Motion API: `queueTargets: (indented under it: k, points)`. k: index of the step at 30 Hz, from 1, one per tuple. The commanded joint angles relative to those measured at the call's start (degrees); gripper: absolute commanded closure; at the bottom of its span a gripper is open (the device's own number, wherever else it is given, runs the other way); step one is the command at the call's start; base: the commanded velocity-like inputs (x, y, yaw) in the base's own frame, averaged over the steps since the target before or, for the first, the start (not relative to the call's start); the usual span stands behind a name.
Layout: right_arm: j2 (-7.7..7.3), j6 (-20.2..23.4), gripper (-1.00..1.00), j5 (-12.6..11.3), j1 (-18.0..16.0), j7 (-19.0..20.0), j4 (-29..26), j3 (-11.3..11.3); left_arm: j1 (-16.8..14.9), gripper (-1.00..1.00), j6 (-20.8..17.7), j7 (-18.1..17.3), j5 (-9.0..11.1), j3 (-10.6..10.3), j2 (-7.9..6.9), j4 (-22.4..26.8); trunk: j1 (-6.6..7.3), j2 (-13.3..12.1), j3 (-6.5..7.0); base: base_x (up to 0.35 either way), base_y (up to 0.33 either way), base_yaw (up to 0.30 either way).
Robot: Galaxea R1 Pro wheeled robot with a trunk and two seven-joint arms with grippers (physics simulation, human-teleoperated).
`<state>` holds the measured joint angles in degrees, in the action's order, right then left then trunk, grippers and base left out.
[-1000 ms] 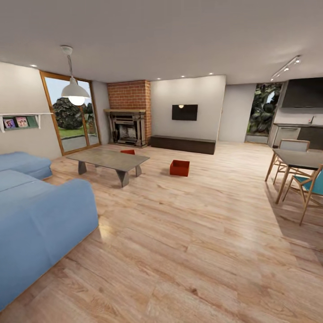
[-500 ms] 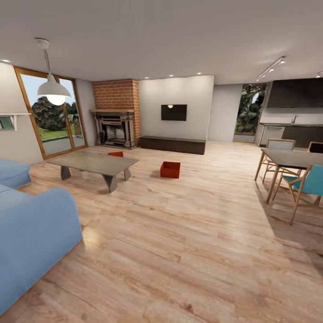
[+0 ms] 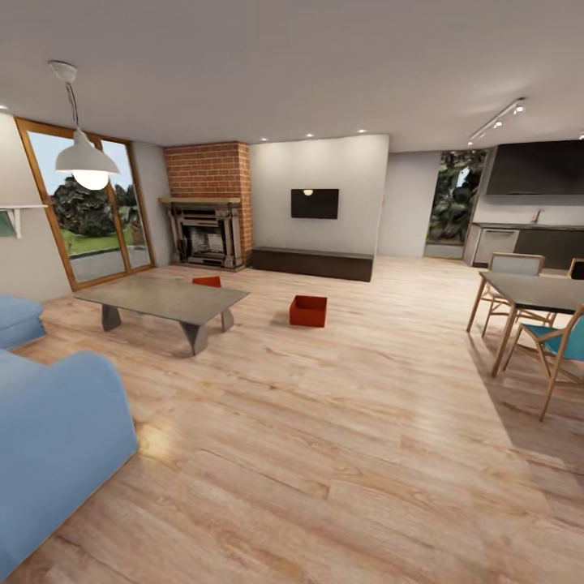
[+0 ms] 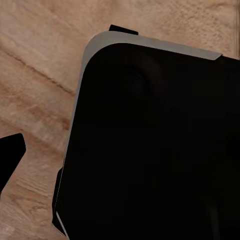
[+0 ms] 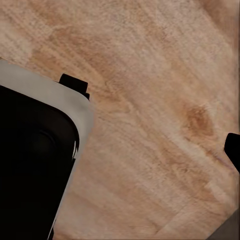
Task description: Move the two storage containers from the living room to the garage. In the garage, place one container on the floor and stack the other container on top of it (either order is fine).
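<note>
I am in the living room, on its light wood plank floor. One orange-red open-top storage container sits on the planks ahead of me, right of the coffee table. The second storage container peeks out behind that table's far edge, mostly hidden by it. In the left wrist view one dark fingertip shows at the frame's edge over the planks. The right wrist view has a dark fingertip at its edge too. Nothing is held near either tip. The garage is out of view.
A low grey coffee table stands left of centre and a blue sofa fills the near left. A dining table with chairs is at the right. A brick fireplace lies ahead. My black base shows beside each wrist.
The whole head view has shifted, with the room sliding left in the picture, so the camera has moved. Both containers lie where they were on the floor.
</note>
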<state>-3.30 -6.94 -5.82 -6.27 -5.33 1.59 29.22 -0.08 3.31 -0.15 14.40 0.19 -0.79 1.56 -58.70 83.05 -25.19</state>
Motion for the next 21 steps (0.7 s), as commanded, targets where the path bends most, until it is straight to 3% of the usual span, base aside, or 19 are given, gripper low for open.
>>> queueTargets:
  k: [1,21]
  points:
    - [0.03,-0.4,-1.0,-0.6,-0.1,0.0,0.2,0.5,0.0,-1.0,0.1,0.0,0.3,0.0,0.0,0.0,-0.03,0.0,-0.05,0.326,0.0,0.0]
    - [-0.01,-0.4,-1.0,-0.4,-0.1,0.0,0.2,0.5,0.0,-1.0,0.1,0.0,0.2,-0.1,0.0,0.0,-0.03,0.0,-0.05,0.326,0.0,0.0]
